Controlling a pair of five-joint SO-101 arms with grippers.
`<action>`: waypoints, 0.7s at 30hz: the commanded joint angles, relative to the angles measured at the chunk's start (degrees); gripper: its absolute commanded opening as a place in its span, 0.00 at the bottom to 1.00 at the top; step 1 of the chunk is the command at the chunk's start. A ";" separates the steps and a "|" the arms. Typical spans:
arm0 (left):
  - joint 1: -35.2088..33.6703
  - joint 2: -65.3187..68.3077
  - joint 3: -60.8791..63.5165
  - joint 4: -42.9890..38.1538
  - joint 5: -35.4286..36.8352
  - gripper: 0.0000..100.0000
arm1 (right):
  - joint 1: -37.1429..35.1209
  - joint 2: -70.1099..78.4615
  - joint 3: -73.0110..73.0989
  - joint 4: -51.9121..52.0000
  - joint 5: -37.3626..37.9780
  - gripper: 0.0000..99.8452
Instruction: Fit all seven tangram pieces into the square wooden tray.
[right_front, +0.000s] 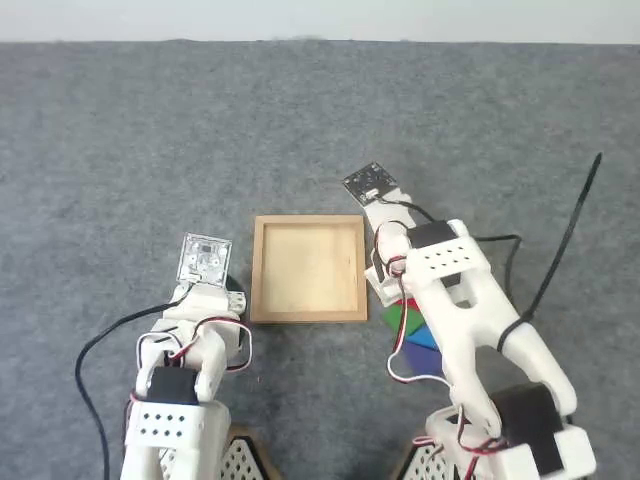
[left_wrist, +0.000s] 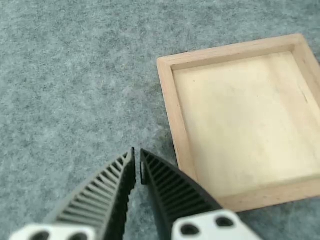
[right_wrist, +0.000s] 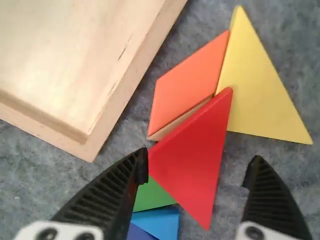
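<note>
The square wooden tray (right_front: 258, 270) lies empty mid-table. Right of it, a cluster of tangram pieces lies on the grey mat: a yellow triangle (right_wrist: 255, 95), an orange piece (right_wrist: 187, 87), a red triangle (right_wrist: 192, 155) overlapping the orange one's edge, a green piece (right_wrist: 152, 197) and a blue piece (right_wrist: 157, 222). My right gripper (right_wrist: 197, 167) is open and straddles the red triangle, one finger by its corner near the tray, the other beyond its far edge. My left gripper (left_wrist: 136, 152) is shut and empty over bare mat, just off the tray's left rim (left_wrist: 167, 85).
The right arm (right_front: 450, 290) covers most of the pieces in the high view, leaving green (right_front: 403, 318) and blue (right_front: 424, 338) showing. Black cables trail from both arms. Grey mat stretches open behind and to the left of the tray.
</note>
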 joint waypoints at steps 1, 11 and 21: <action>-0.18 -0.70 -0.48 0.09 0.53 0.02 | 1.01 -0.31 0.26 -0.66 -0.70 0.33; -0.18 -0.70 -0.48 0.09 0.53 0.02 | 0.04 0.48 2.99 -1.10 1.41 0.34; -0.18 -0.70 -0.48 0.09 0.53 0.02 | -1.01 11.56 -1.41 -3.30 1.76 0.33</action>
